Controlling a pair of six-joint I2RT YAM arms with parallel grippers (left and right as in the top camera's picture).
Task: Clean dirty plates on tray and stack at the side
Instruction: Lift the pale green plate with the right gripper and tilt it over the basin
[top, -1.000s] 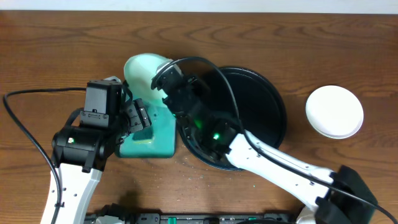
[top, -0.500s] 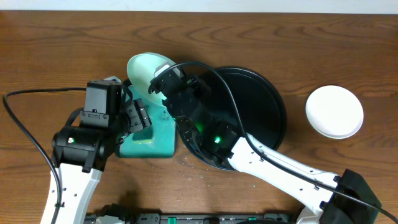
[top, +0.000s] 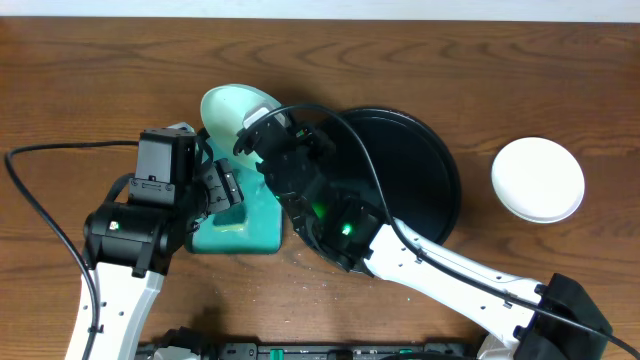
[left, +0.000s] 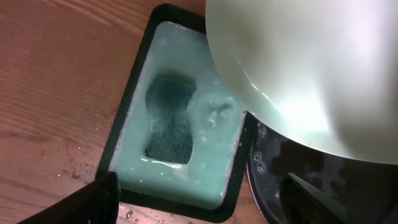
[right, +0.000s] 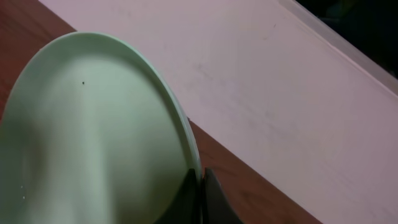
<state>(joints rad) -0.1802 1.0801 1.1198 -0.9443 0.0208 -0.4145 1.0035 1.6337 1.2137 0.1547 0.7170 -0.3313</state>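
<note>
brown wood-grain bench (top: 90, 70), seen from overhead, with both arms reaching in from the near edge.

- black tray (top: 425, 150): sits at bench centre, flat, with a glossy surface and a raised rim. the right arm crosses over its left part.
- mint plate (top: 226, 108): off the black tray and held in the air, tilted up on edge. it is over the far end of the teal tray (left: 134, 118), just left of the black tray's rim. in the right wrist view its pale green face fills the left of the frame, with one tiny dark speck on it. no smears can be made out there.
- right claw (right: 200, 198): closed tight on the mint plate's rim. the two fingers meet at the plate edge with only the rim between them.
- left claw (left: 199, 180): spread wide with nothing in it. its fingers (left: 93, 199) show at the two lower corners of the wrist view, above the near end of the teal tray.
- teal tray contents: milky pale-teal liquid (left: 214, 162) with a dark sponge (left: 169, 118) lying in it. the tray has a dark rim.
- small droplets (left: 78, 168) lie on the bench beside the teal tray's left side.
- white plate (top: 537, 178): lies flat at the right of the bench, well apart from the black tray. cannot tell if more than one is stacked there.
</note>
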